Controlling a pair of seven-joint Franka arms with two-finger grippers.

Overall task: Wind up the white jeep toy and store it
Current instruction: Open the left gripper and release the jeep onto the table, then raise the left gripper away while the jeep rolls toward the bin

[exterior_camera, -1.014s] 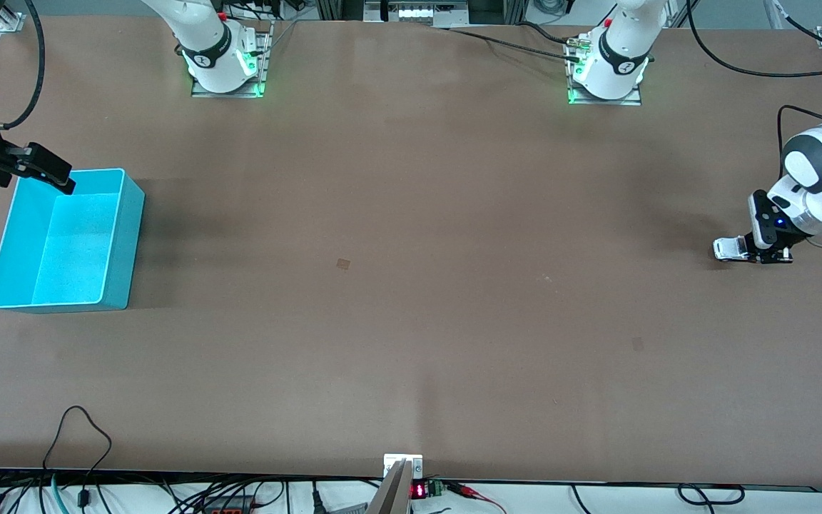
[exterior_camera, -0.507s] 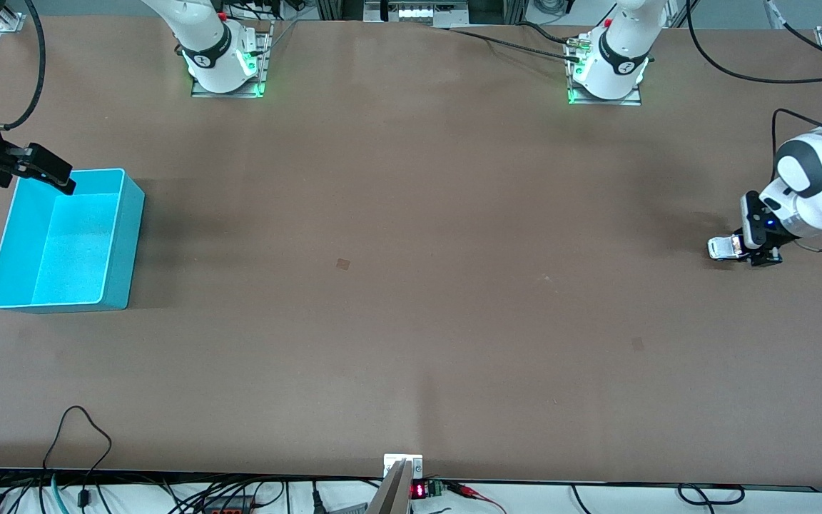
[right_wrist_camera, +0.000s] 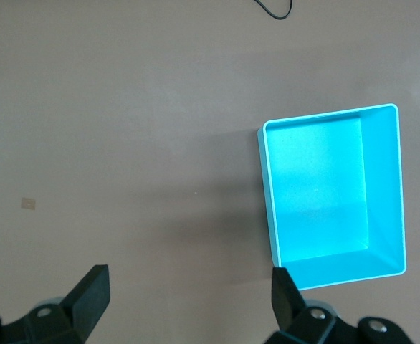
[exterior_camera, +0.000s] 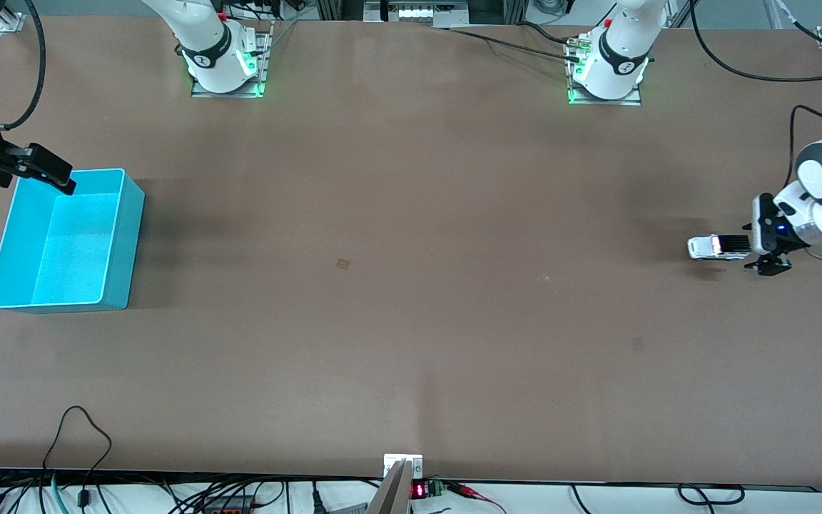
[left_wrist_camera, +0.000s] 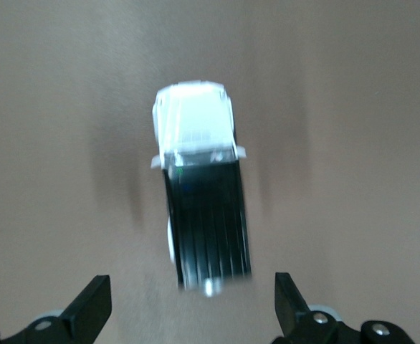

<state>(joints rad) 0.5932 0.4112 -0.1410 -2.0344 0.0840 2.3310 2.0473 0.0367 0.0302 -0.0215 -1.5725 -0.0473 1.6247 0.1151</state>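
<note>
White jeep toy [exterior_camera: 716, 247] sits on the table [exterior_camera: 411, 285] at my left arm's end, wheels down. White hood, black ribbed roof panel, as the left wrist view shows it [left_wrist_camera: 201, 215]. It's free: nothing touches it.

My left gripper [exterior_camera: 768, 265] is just beside the jeep's tail end, low over the table, toward the table's edge. Jaws spread wide and hold nothing. In the left wrist view both fingertips [left_wrist_camera: 88, 308] stand clear of the jeep, one on each side of its tail, with bare table between them and the car. The jeep's hood points away from the gripper [left_wrist_camera: 192, 304], toward the middle of the table.

Cyan bin [exterior_camera: 65, 239] is well apart from the jeep, at my right arm's end of the table. Rectangular, open top, nothing inside, per the right wrist view [right_wrist_camera: 332, 193].

My right gripper [exterior_camera: 47, 171] waits above the bin's corner that is farthest from the front camera. Jaws spread there too, nothing between them: the right wrist view shows both fingertips [right_wrist_camera: 88, 294] apart, with table and the bin's edge in the gap [right_wrist_camera: 188, 301].

A small pale square mark [exterior_camera: 343, 263] lies on the table between bin and jeep, closer to the bin. A black cable [exterior_camera: 83, 428] loops onto the table edge nearest the front camera.
</note>
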